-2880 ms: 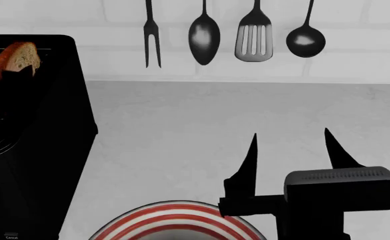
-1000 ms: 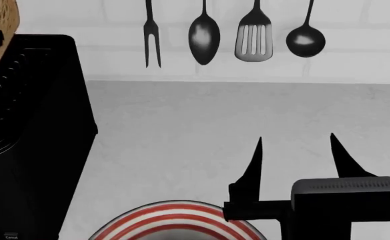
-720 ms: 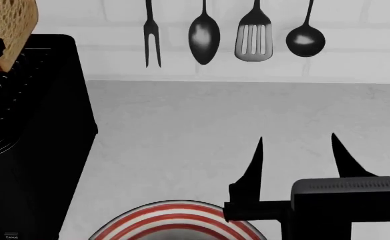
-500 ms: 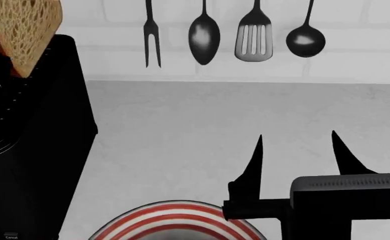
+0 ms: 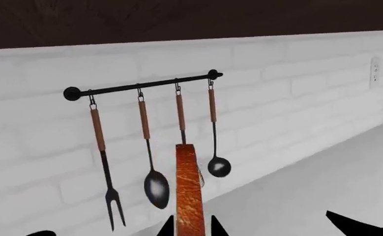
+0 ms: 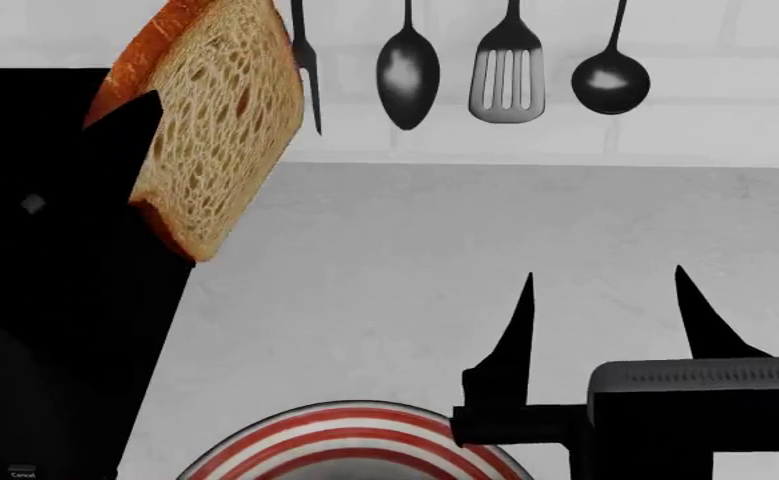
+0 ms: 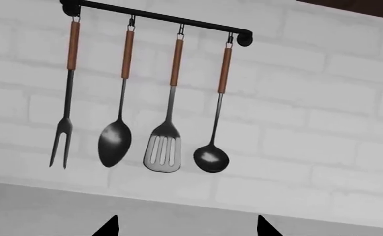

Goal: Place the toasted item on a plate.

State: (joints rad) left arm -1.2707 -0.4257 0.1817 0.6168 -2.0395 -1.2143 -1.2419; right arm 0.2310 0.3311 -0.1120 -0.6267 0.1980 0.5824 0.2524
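The toasted bread slice (image 6: 216, 120) hangs in the air at the upper left of the head view, tilted, its pale crumb facing me. My left gripper (image 6: 129, 125) is shut on it; a dark finger shows against its left edge. In the left wrist view the slice (image 5: 189, 191) stands edge-on between the two black fingertips (image 5: 167, 227). The plate (image 6: 349, 437) with red-and-white rim stripes lies at the bottom centre, cut off by the frame. My right gripper (image 6: 605, 315) is open and empty above the counter, just right of the plate, and in its wrist view (image 7: 186, 227) only the tips show.
The black toaster (image 6: 56, 330) fills the left side below the slice. A rail with fork (image 6: 305, 70), spoon (image 6: 408, 70), slotted spatula (image 6: 507, 80) and ladle (image 6: 611, 80) hangs on the white brick wall. The pale counter (image 6: 403, 260) spreads between toaster and wall.
My left gripper has lifted the slice out of the toaster and carried it right and toward me, so it looks much larger. My right gripper has shifted slightly lower and right.
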